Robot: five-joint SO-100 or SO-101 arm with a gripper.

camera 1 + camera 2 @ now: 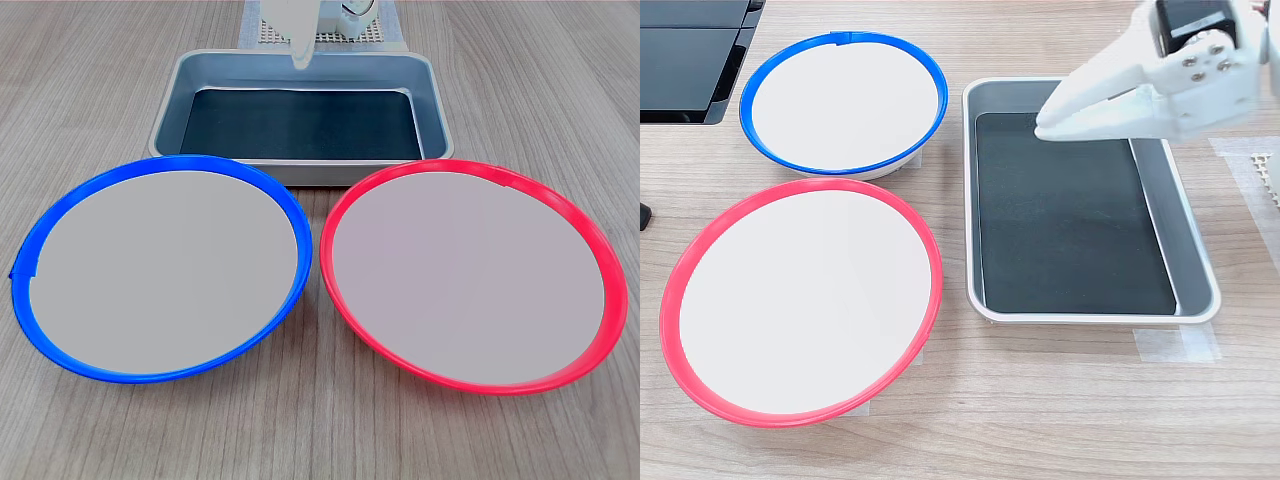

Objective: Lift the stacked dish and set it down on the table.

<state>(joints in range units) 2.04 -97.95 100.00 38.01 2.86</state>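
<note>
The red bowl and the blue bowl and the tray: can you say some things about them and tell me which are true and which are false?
1. The red-rimmed bowl sits on top of the blue-rimmed bowl. False: they lie side by side on the table.
2. The tray holds nothing. True.
3. The gripper holds the red-rimmed bowl. False: it hangs over the tray, holding nothing.
4. Both bowls are empty. True.
</note>
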